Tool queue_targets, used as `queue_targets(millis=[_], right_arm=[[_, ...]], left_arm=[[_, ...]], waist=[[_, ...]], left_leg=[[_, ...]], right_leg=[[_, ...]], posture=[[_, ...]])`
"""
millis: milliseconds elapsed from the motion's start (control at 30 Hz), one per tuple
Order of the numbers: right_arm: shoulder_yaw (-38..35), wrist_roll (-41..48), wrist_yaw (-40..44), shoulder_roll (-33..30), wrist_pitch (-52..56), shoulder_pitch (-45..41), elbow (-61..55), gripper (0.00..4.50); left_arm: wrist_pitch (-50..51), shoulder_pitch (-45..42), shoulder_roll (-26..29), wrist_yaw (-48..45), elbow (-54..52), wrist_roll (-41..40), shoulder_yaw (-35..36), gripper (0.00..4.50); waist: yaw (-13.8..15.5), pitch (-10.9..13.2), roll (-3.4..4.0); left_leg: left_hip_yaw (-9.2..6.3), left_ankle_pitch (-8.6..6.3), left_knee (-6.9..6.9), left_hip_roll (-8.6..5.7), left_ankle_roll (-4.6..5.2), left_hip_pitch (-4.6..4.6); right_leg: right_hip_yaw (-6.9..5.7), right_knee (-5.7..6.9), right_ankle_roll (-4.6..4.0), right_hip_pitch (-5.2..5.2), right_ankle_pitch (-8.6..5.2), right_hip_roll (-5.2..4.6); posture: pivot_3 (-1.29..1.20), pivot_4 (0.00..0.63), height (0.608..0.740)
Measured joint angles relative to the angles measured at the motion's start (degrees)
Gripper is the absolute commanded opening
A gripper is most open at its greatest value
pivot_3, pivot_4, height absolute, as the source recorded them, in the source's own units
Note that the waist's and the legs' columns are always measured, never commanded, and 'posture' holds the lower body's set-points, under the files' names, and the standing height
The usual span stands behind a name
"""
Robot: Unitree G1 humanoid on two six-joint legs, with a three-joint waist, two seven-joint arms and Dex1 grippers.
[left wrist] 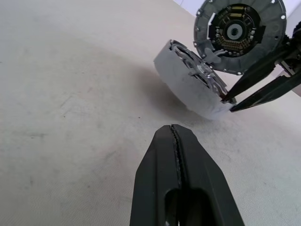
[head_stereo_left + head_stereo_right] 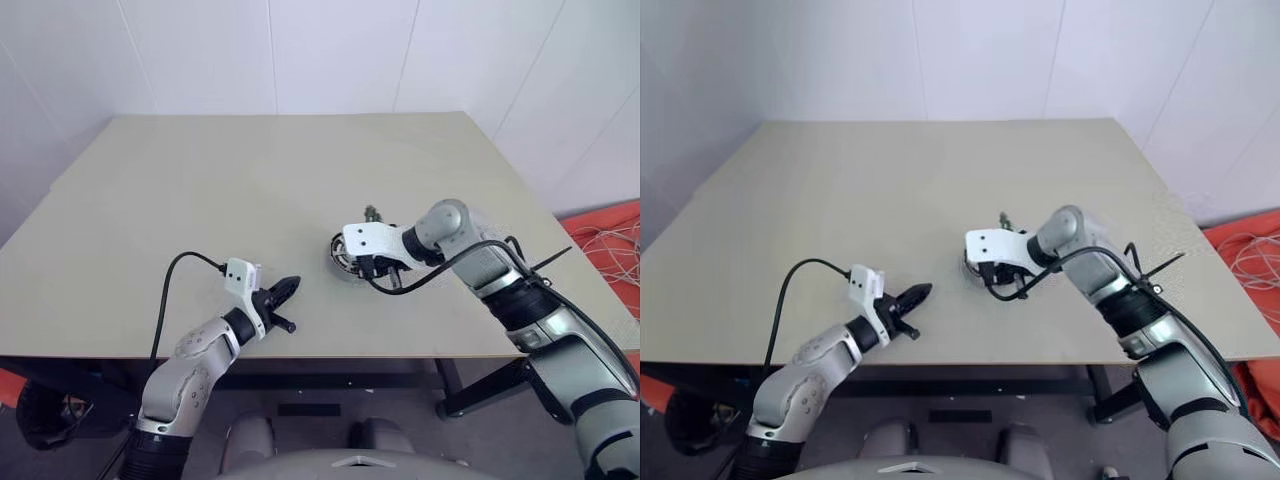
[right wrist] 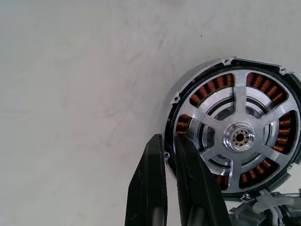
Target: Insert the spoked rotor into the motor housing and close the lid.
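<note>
The motor housing (image 1: 183, 75), a short grey cup with copper windings, lies tilted on the table's near right part (image 2: 343, 256). The spoked rotor (image 3: 240, 137) sits inside it, its silver spokes over the windings. My right gripper (image 3: 168, 143) is shut on the housing's rim, reaching down at it from the right. The lid (image 1: 263, 28), a dark-rimmed disc with small holes, stands just behind the housing, facing the left wrist camera; I cannot tell what holds it up. My left gripper (image 2: 293, 284) is shut and empty, hovering to the left of the housing and pointing at it.
The beige table (image 2: 250, 180) stretches bare behind and to the left of the parts. Its front edge runs close under both arms. A black cable (image 2: 170, 290) loops off my left wrist. Orange matting with loose white wires (image 2: 610, 240) lies on the floor at the right.
</note>
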Motion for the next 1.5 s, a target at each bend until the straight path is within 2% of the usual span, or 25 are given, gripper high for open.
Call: queue_targets(millis=[133, 400, 933, 1067, 1333, 1500], right_arm=[[-0.27, 2.06, 0.39, -1.31, 9.37, 2.38, -6.33, 0.02], [-0.25, 7.63, -2.09, 0.27, 23.17, 3.53, -14.09, 0.02], [3.99, 10.72, -11.25, 4.84, 24.84, 2.47, -11.97, 0.02], [3.97, 12.90, -11.60, 6.16, 24.65, 1.42, -12.13, 1.20], [1.88, 16.98, -13.81, 8.10, 24.46, -0.26, -12.65, 3.86], [0.88, 18.55, -16.01, 8.59, 24.12, -0.41, -12.93, 3.86]], left_arm=[[0.00, -0.43, -0.15, -0.41, 0.95, 0.00, -0.29, 0.00], [0.00, -0.56, -0.41, -0.55, 1.11, 0.01, -0.45, 0.00], [0.00, -0.47, -0.59, -0.51, 1.10, 0.03, -0.60, 0.00], [0.00, -0.47, -0.55, -0.51, 1.11, 0.03, -0.50, 0.00], [0.00, -0.46, -0.55, -0.51, 1.23, 0.02, -0.32, 0.00], [0.00, -0.44, -0.55, -0.51, 1.23, 0.02, -0.29, 0.00]], waist=[[-0.17, 0.01, 0.02], [-0.01, 0.01, 0.04], [0.01, 0.02, 0.04], [-0.04, 0.02, 0.05], [0.03, 0.01, 0.04], [0.05, 0.01, 0.04]], left_leg=[[0.01, 0.00, -0.03, 0.01, 0.00, 0.07], [0.02, 0.01, -0.02, 0.00, -0.01, 0.17], [0.02, 0.03, -0.05, 0.00, -0.08, 0.30], [0.01, 0.04, -0.06, 0.00, -0.08, 0.30], [0.00, 0.04, -0.05, -0.01, -0.10, 0.38], [0.01, 0.05, -0.06, -0.01, -0.11, 0.38]], right_leg=[[0.02, 0.01, 0.00, 0.00, 0.00, 0.01], [0.03, 0.03, 0.00, 0.09, 0.00, 0.00], [0.04, 0.05, 0.01, 0.16, 0.00, 0.00], [0.04, 0.05, 0.01, 0.16, 0.00, 0.00], [0.04, 0.06, 0.02, 0.26, -0.01, 0.00], [0.04, 0.05, 0.02, 0.25, -0.01, 0.00]], posture=[[0.00, 0.000, 0.740], [0.00, 0.000, 0.740], [0.00, 0.000, 0.740], [0.00, 0.000, 0.740], [0.00, 0.000, 0.740], [0.00, 0.000, 0.740]])
